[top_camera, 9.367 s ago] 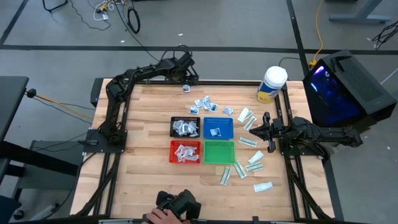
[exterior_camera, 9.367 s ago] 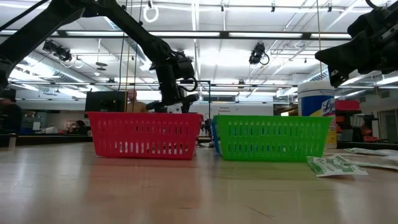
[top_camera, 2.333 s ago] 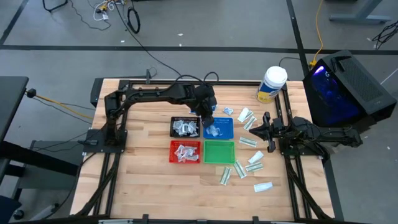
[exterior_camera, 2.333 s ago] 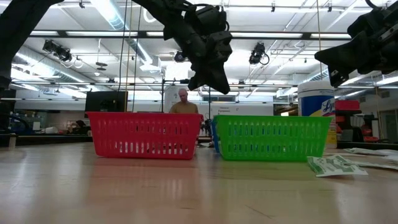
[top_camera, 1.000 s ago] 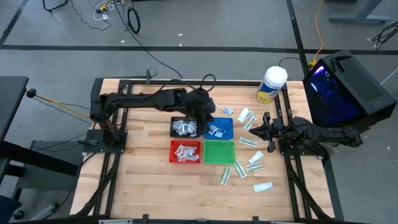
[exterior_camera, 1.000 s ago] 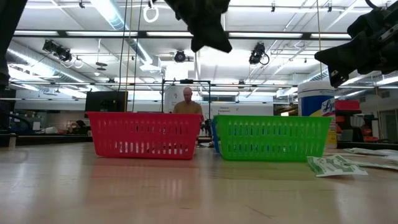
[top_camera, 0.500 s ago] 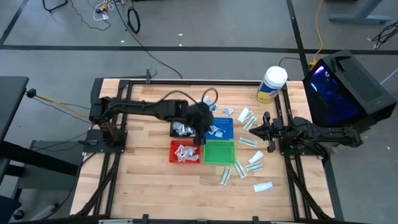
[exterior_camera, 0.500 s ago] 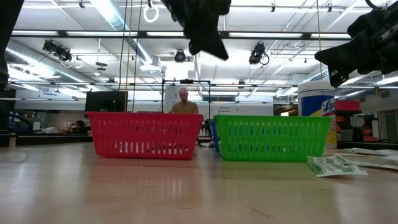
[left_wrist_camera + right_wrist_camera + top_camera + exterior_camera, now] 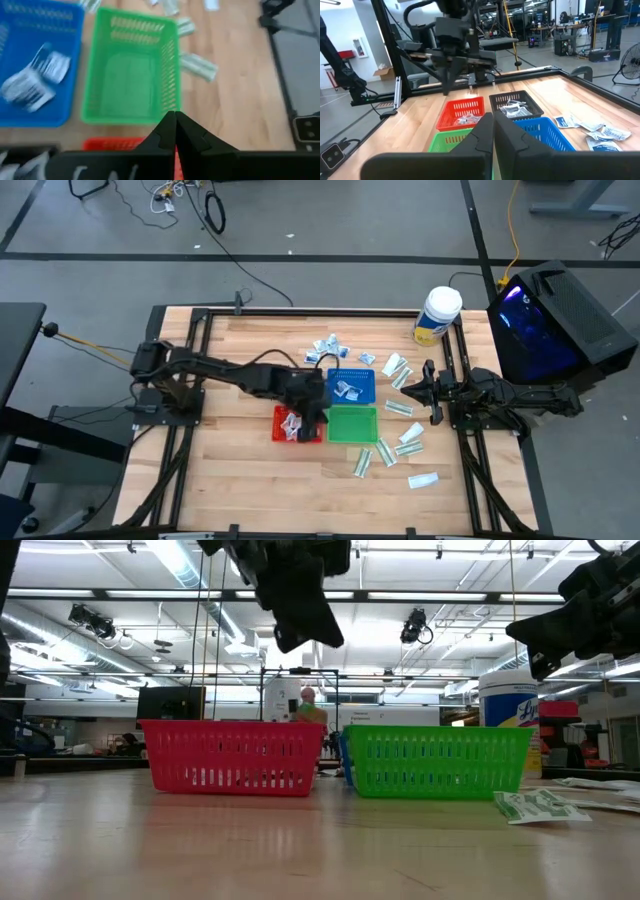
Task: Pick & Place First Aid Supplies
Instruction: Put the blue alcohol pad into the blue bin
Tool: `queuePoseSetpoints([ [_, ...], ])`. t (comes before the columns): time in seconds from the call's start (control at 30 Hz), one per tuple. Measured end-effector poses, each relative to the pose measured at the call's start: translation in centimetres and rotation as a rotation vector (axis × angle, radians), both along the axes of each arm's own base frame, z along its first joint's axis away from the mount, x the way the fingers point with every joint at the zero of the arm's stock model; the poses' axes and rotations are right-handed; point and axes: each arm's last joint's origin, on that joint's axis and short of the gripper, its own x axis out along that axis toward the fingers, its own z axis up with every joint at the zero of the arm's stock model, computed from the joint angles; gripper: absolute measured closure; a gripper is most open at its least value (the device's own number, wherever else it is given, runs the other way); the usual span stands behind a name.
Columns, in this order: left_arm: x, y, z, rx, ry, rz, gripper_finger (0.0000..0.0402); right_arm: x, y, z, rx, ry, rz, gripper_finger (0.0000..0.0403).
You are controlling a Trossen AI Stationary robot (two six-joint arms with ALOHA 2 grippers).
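Above the red tray (image 9: 297, 425), the left gripper (image 9: 312, 420) hung clenched and empty on its outstretched arm; the right gripper (image 9: 429, 391) waited clenched beside scattered packets (image 9: 398, 407).

The wooden table (image 9: 240, 470) stands on a grey floor (image 9: 320, 220) crossed by dark seams, with loose cables (image 9: 190, 200) trailing at the far side and a yellow cord (image 9: 515, 225) running down on the right. Just right of the table sits a black case (image 9: 560, 320) glowing blue and violet inside. Looking level across the tabletop, the room is a wide open hall: long strip lights (image 9: 180, 560) run along a white ceiling hung with pipes. A person (image 9: 310, 705) stands far off behind the table. Farther back are workbenches (image 9: 580, 42), a fan (image 9: 630, 62) and a cardboard box (image 9: 382, 74).
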Motion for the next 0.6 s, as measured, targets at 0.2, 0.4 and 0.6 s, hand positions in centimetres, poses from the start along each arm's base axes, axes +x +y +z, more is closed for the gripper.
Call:
queuePoseSetpoints([
  [0.2,-2.6,-1.5,-0.3,0.084,-0.13,-0.049,0.0397,0.0,0.0,0.0,0.0,0.0,0.0,0.0385],
  [0.4,-6.5,-1.9,-1.1,0.154,-0.157,-0.045,0.0396,0.0,0.0,0.0,0.0,0.001,0.0,0.0385],
  [0.6,-10.8,-1.5,-1.9,0.165,-0.205,-0.037,0.0395,0.0,0.0,0.0,0.0,0.001,0.0,0.0385],
])
